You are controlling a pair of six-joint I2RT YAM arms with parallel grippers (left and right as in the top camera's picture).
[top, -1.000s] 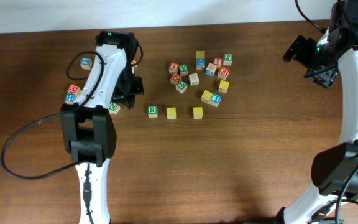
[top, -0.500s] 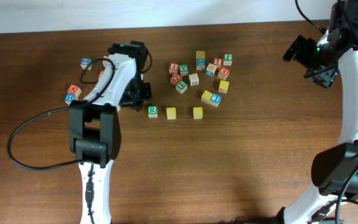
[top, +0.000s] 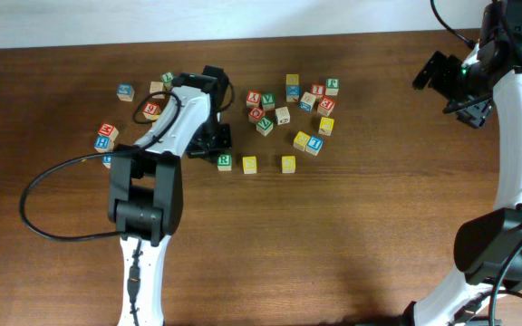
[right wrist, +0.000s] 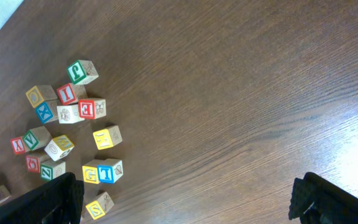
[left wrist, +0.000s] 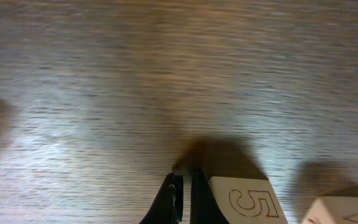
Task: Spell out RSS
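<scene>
The green R cube [top: 224, 162] lies on the brown table with two yellow-faced cubes [top: 249, 164] [top: 288, 164] in a row to its right. My left gripper [top: 218, 148] is shut and empty, low over the table just up-left of the R cube. In the left wrist view its tips [left wrist: 182, 200] touch the wood beside a pale cube face with an outlined 5 [left wrist: 250, 202]. My right gripper [top: 442, 77] hangs open and empty at the far right, high above the table. Its wrist view shows a yellow S cube [right wrist: 98, 205] near the left finger [right wrist: 42, 202].
A cluster of mixed red, blue, green and yellow letter cubes [top: 288, 101] lies just behind the row. More loose cubes [top: 107, 136] [top: 150, 109] sit left of the left arm. A black cable [top: 43, 213] loops at the left arm's elbow.
The left arm has swung right, from the left-hand cubes to the R cube, staying shut. The R cube has moved slightly right. The right arm is still.
</scene>
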